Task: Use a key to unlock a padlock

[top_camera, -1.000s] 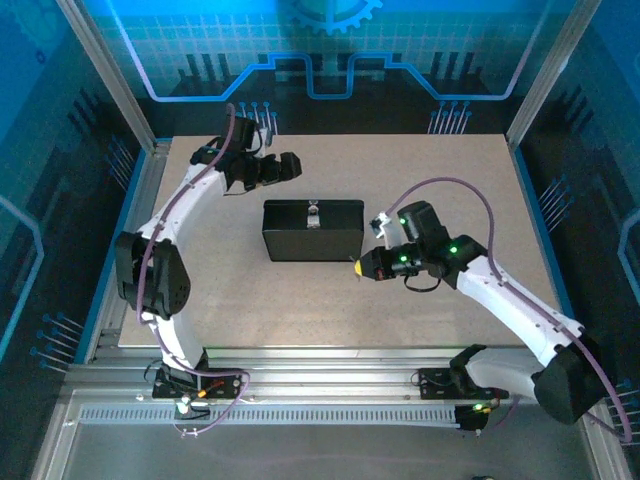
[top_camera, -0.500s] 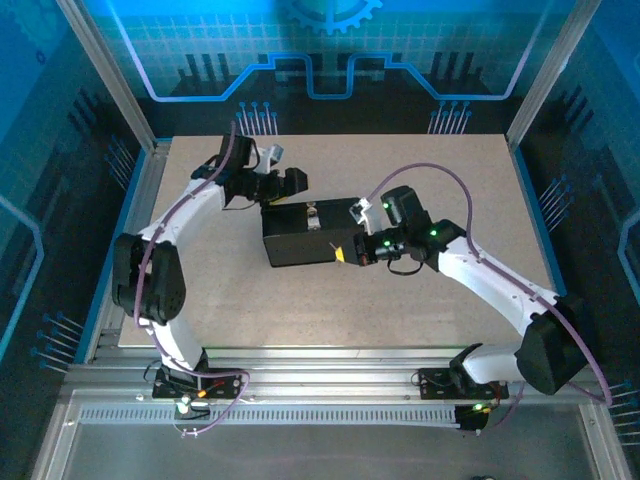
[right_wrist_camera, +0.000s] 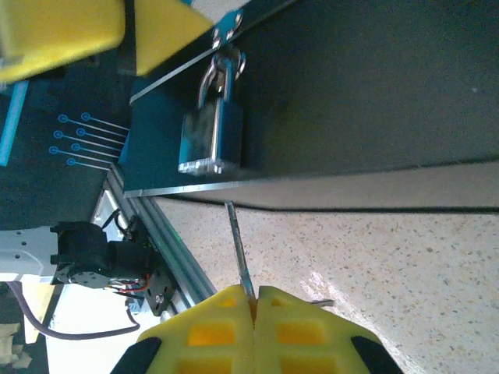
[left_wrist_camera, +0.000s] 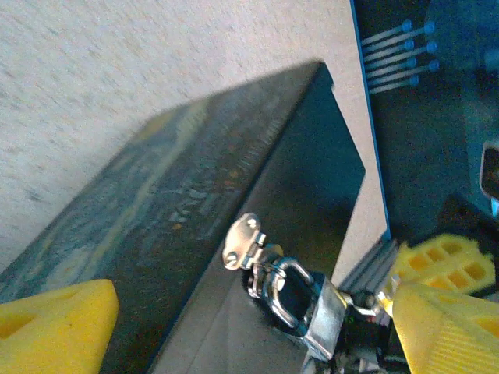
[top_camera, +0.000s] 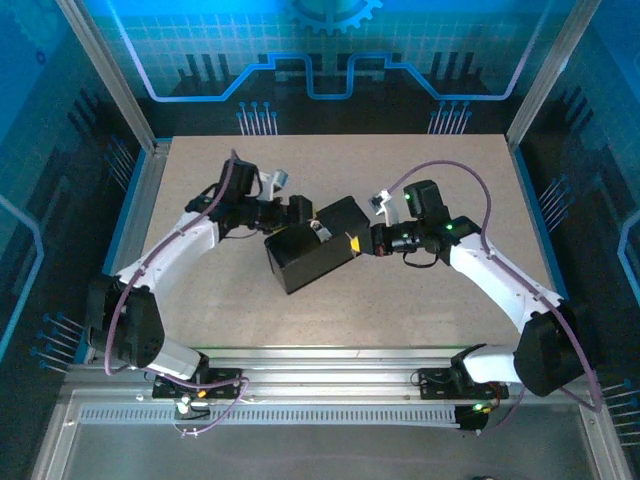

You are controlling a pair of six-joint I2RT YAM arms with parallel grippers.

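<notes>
Tabletop (top_camera: 450,170) carries the black box (top_camera: 300,262), lying skewed between the two arms, its painted lid (left_wrist_camera: 140,202) facing the left wrist camera. At the box's far edge the left gripper (top_camera: 297,212) has its yellow pads (left_wrist_camera: 54,323) spread wide, one over the lid and one beyond the front face, clamping nothing. The right gripper (right_wrist_camera: 254,302) has its pads pressed together on the key (right_wrist_camera: 238,249), whose thin blade points at the padlock (right_wrist_camera: 209,139) hanging from the hasp (left_wrist_camera: 243,241) on the box front. The tip stands still several centimetres away from the lock, off to one side. Steadying the box or padlock with the left gripper seems the step in hand; then centre the blade on the keyway, which is not visible, keep it square, and advance slowly.
</notes>
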